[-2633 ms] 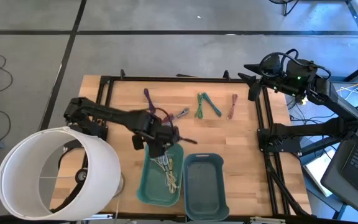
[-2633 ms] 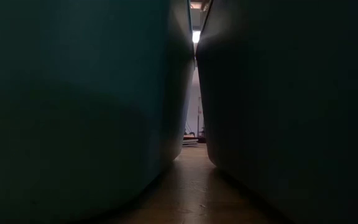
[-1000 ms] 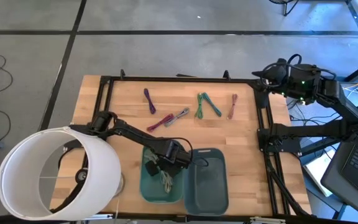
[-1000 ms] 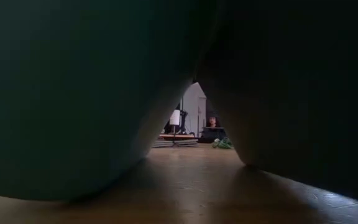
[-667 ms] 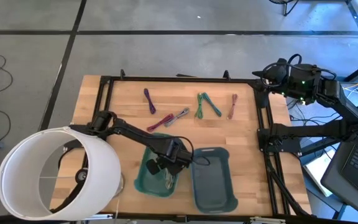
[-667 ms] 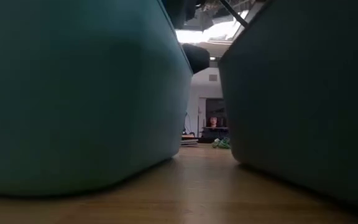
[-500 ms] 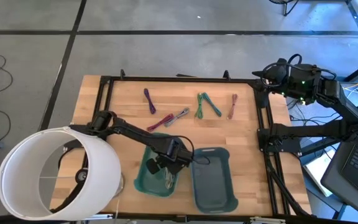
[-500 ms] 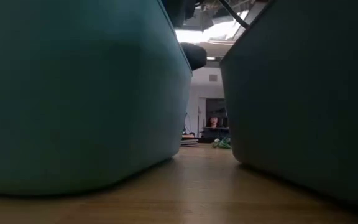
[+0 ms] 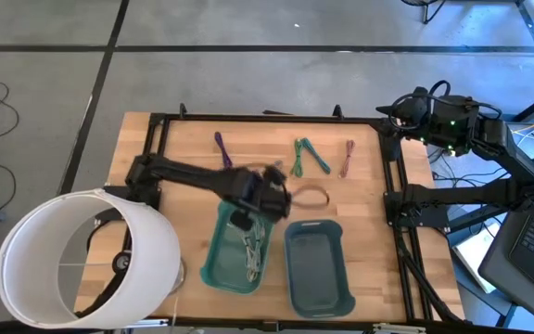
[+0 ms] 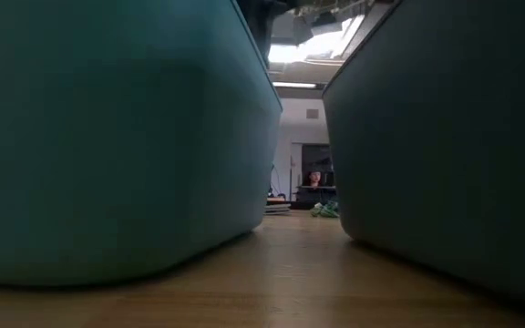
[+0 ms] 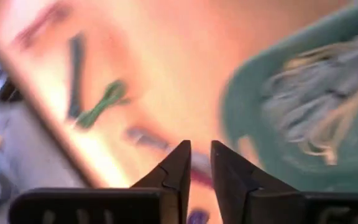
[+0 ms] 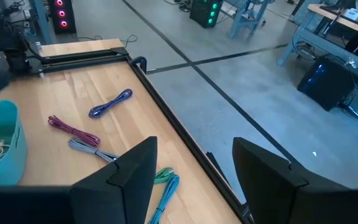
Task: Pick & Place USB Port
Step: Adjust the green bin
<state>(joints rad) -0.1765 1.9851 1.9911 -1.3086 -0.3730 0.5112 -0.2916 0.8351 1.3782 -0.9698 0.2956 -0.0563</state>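
The bundled pale cables (image 9: 251, 249) with their USB ends are lying in the bottom of the teal plastic bin (image 9: 217, 264), which is sitting toward six o'clock on the pale wooden table (image 9: 184, 139); more coiled cables are waiting loose across the table's twelve o'clock half: a purple one (image 9: 222, 146) at eleven o'clock, a green and blue pair (image 9: 309, 156) at twelve to one o'clock, a thin red-brown one (image 9: 347, 158) further toward one o'clock, and a grey and magenta pair (image 12: 79, 138) that the right wrist view is showing between the purple and the green; the left gripper (image 9: 265, 197) is hanging above the twelve o'clock rim of the teal bin, its dark fingers (image 11: 178, 168) nearly together with a narrow gap and gripping nothing that the wrist view shows, while a thin cable loop (image 9: 311, 193) is showing just at its three o'clock side, whether part of the arm or a loose cable I cannot tell; the grey-blue plastic bin (image 9: 318, 267) is standing empty just beside the teal one, at its three o'clock; the right gripper (image 12: 194, 163) is waiting well off the table's one o'clock corner with its fingers spread and empty; judging from this, a drop seems done and the arm is heading for the next pick, which calls for opening the fingers wider and descending squarely over a loose cable.
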